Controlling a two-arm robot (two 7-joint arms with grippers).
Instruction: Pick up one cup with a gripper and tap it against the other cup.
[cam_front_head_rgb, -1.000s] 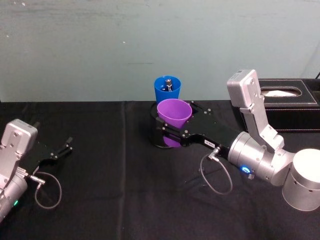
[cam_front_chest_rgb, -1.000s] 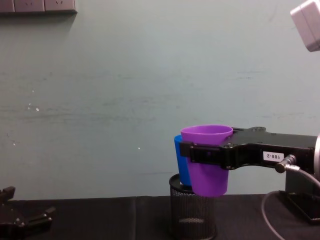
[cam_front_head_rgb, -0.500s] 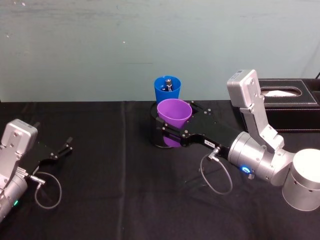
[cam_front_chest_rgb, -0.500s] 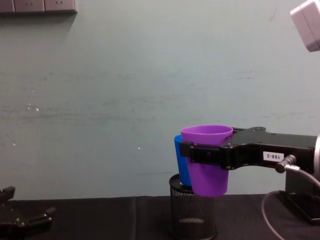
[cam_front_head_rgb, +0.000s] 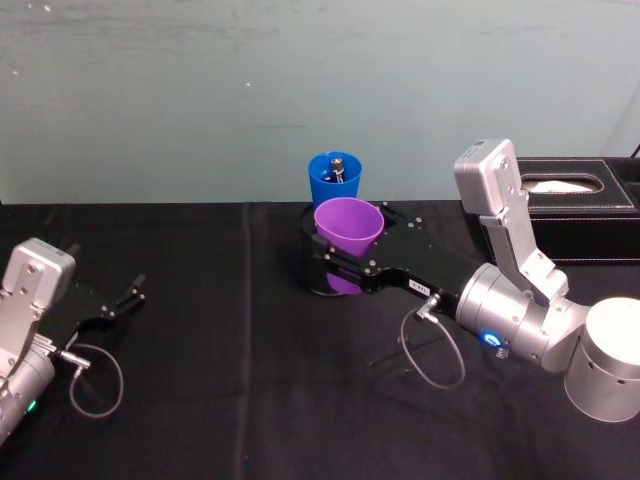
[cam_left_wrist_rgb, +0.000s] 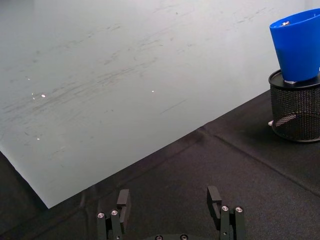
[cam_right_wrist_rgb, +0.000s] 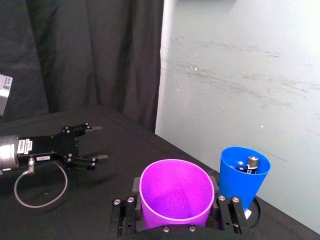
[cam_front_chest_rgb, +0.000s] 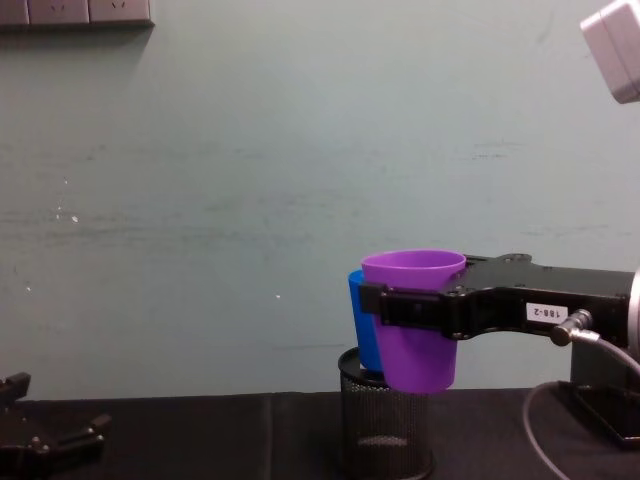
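Fingers (cam_right_wrist_rgb: 231, 215) of right gripper (cam_right_wrist_rgb: 177, 210) clasp purple cup (cam_front_head_rgb: 348, 225) beside blue cup (cam_front_head_rgb: 334, 180).

Right tool (cam_front_head_rgb: 347, 256) raised, gripping purple cup (cam_front_head_rgb: 348, 224); left tool (cam_front_head_rgb: 134, 289) low, spread.

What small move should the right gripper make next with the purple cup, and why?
Probably ease the right gripper forward until the purple cup taps the blue cup. It holds the purple cup raised, upright, and the right wrist view shows a narrow gap between the rims. The left gripper rests open at the left.
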